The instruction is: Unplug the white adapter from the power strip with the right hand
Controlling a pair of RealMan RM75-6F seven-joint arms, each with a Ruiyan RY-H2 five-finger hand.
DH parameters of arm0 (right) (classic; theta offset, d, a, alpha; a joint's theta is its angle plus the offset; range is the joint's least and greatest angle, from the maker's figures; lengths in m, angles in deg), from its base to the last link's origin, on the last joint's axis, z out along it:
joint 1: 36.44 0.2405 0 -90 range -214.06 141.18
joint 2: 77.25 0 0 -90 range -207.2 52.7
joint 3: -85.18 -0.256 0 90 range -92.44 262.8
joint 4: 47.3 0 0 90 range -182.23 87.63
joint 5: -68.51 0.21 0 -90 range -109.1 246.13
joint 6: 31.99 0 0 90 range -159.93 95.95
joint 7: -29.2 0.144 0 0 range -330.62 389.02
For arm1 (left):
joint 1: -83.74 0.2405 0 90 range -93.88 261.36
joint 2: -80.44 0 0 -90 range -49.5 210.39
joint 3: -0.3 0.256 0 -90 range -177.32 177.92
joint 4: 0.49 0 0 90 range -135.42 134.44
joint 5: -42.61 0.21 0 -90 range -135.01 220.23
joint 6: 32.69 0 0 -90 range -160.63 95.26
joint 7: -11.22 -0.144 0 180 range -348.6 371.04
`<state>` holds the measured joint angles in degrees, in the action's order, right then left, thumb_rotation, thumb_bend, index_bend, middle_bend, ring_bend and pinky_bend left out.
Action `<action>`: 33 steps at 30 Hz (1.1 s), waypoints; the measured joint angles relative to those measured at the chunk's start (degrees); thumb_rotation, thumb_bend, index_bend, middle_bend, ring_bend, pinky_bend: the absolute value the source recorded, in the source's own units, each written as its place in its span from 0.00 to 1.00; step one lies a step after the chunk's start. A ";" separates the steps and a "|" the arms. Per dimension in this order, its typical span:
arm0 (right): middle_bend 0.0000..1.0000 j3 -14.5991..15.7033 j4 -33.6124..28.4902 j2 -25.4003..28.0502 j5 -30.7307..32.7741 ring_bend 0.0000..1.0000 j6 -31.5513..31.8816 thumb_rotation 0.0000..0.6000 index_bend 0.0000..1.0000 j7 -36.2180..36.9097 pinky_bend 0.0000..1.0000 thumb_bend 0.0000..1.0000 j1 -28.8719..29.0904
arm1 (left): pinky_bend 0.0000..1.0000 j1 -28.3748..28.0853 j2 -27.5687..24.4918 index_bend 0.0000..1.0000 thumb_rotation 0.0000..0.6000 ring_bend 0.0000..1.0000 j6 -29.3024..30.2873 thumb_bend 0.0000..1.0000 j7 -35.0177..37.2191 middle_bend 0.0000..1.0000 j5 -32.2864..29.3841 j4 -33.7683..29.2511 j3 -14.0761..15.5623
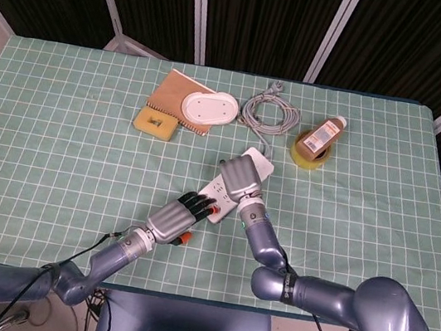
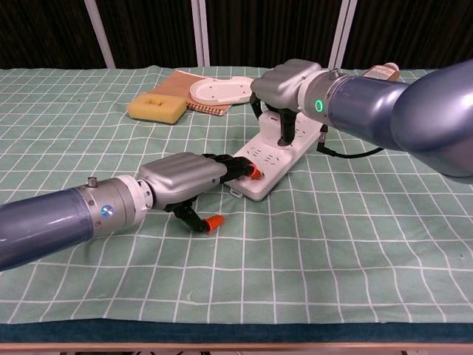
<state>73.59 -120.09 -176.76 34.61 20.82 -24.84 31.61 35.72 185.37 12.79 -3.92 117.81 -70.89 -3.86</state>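
The white power strip (image 1: 258, 162) (image 2: 260, 180) lies at an angle on the green checked cloth at the table's middle. My right hand (image 1: 238, 177) (image 2: 292, 85) hangs over its far half with dark fingers (image 2: 284, 132) curled down around the white adapter, which is almost wholly hidden under the palm. My left hand (image 1: 174, 219) (image 2: 181, 177) lies low at the strip's near end. Its orange-tipped fingertips (image 2: 253, 171) press on top of the strip by the red switch, and its thumb rests on the cloth apart from the strip.
A yellow sponge (image 1: 155, 122) (image 2: 157, 107), a brown notebook (image 1: 172, 91) with a white oval case (image 1: 209, 107) (image 2: 222, 90) on it, a coiled grey cable (image 1: 267, 112) and a brown bottle (image 1: 324, 136) on a tape roll (image 1: 310, 155) stand behind the strip.
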 measured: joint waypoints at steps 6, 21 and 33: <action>0.54 -0.55 2.65 -2.84 -0.53 0.52 -0.74 1.00 0.79 0.11 0.57 0.76 1.44 | 0.15 0.10 -0.10 0.12 1.00 0.03 -0.17 0.40 0.66 0.07 0.12 0.57 0.18; 0.54 -0.71 0.96 -1.59 -1.32 0.52 1.37 1.00 0.79 -0.35 0.57 0.76 1.09 | 0.15 0.24 -0.73 0.12 1.00 0.03 0.38 0.40 0.77 0.07 0.62 -0.21 0.19; 0.54 -2.14 -8.35 3.54 -1.69 0.52 6.09 1.00 0.79 -2.36 0.57 0.76 0.69 | 0.15 0.63 -2.07 0.12 1.00 0.03 1.09 0.40 -1.06 0.07 -0.48 -2.51 -0.27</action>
<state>71.45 -128.44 -173.23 32.92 26.90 -27.20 32.30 36.35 183.30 13.88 -4.98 117.33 -73.40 -4.12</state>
